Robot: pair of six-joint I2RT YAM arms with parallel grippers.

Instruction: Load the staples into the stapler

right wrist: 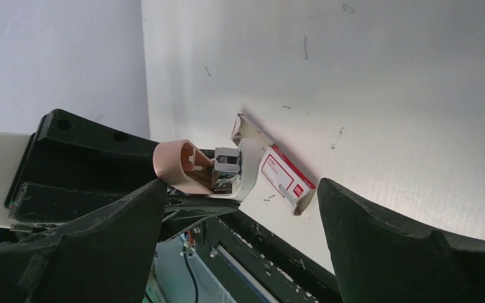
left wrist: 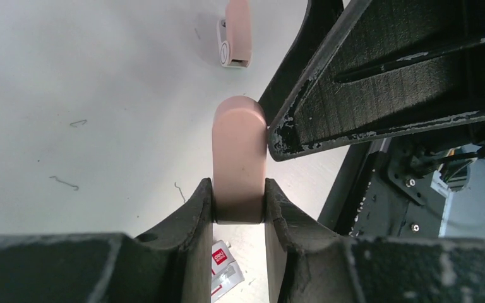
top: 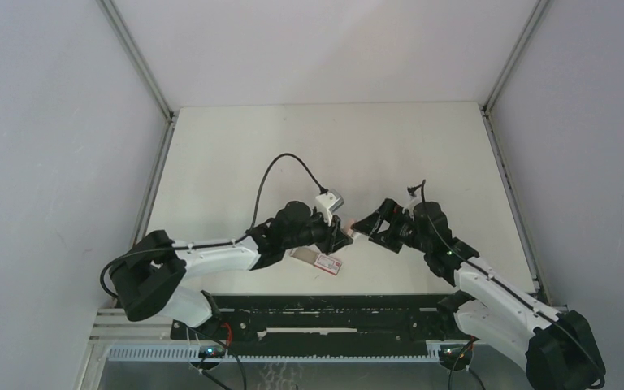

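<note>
My left gripper [left wrist: 239,192] is shut on the pink stapler [left wrist: 239,151] and holds it well above the table; the gripper also shows in the top view [top: 339,236]. In the right wrist view the stapler [right wrist: 211,169] is hinged open, with metal inside between its pink top and white base. My right gripper [right wrist: 240,189] is open, its jaws wide, right in front of the stapler's end, and it also shows in the top view [top: 365,227]. One of its fingers [left wrist: 379,82] touches the stapler's tip. The staples box [top: 326,261], red and white, lies on the table below the grippers [right wrist: 285,181] [left wrist: 223,265].
A second small pink-and-white piece [left wrist: 236,35] lies on the table beyond the stapler. Loose bent staples [left wrist: 64,183] are scattered on the white table. A black rail [top: 317,318] runs along the near edge. Grey walls close in the left and right sides.
</note>
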